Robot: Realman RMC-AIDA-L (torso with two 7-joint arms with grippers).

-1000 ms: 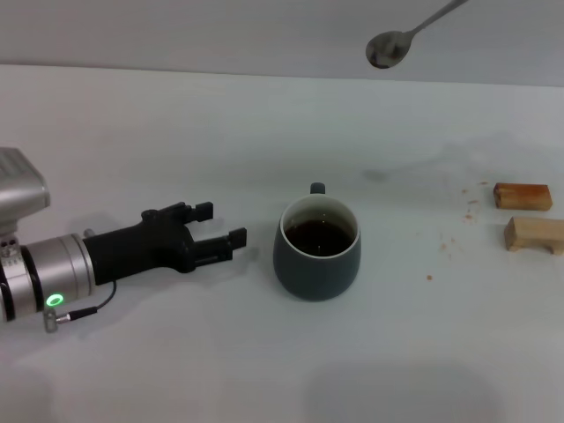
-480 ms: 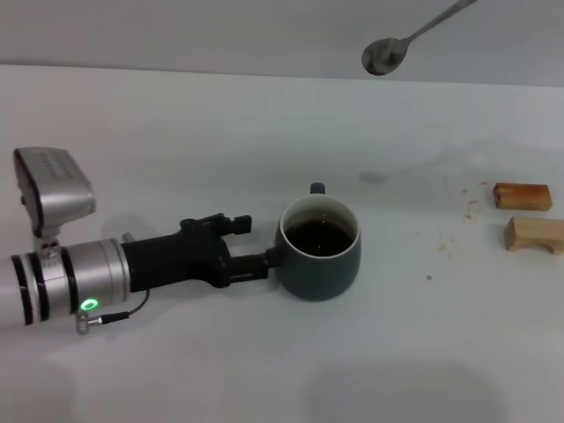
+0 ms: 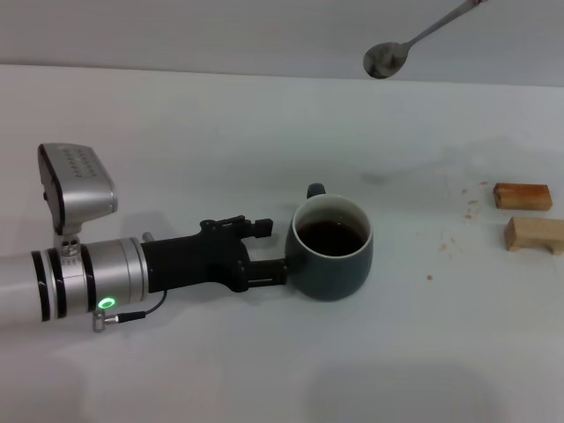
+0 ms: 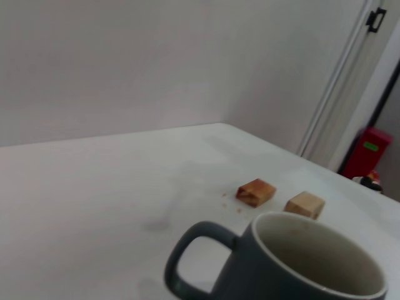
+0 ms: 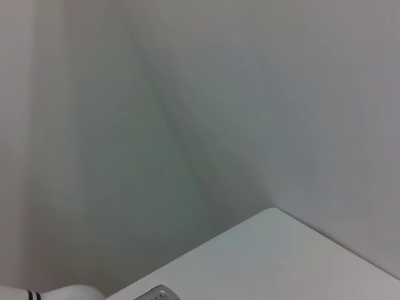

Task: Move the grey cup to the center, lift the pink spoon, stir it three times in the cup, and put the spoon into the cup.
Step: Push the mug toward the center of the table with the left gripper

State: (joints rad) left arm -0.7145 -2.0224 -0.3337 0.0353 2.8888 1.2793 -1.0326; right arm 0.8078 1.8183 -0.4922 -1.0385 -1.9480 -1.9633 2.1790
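The grey cup stands upright on the white table, a little right of the middle, with dark liquid inside and its small loop handle pointing toward the far side. The left gripper reaches in low from the left; its black fingers are spread apart, empty of any grasp, only the near one's tip touching the cup's left wall. Bare tabletop lies open all around the cup: toward the near edge, toward the far wall, and to its right as far as the two wooden blocks, which sit well apart from it near the right edge. The pink spoon hangs in the air high above the far side of the table, its long axis tilted, the grey bowl low and to the left, the neck rising to the upper right out of view. The right gripper holding it is not visible, so I cannot tell how its fingers stand.
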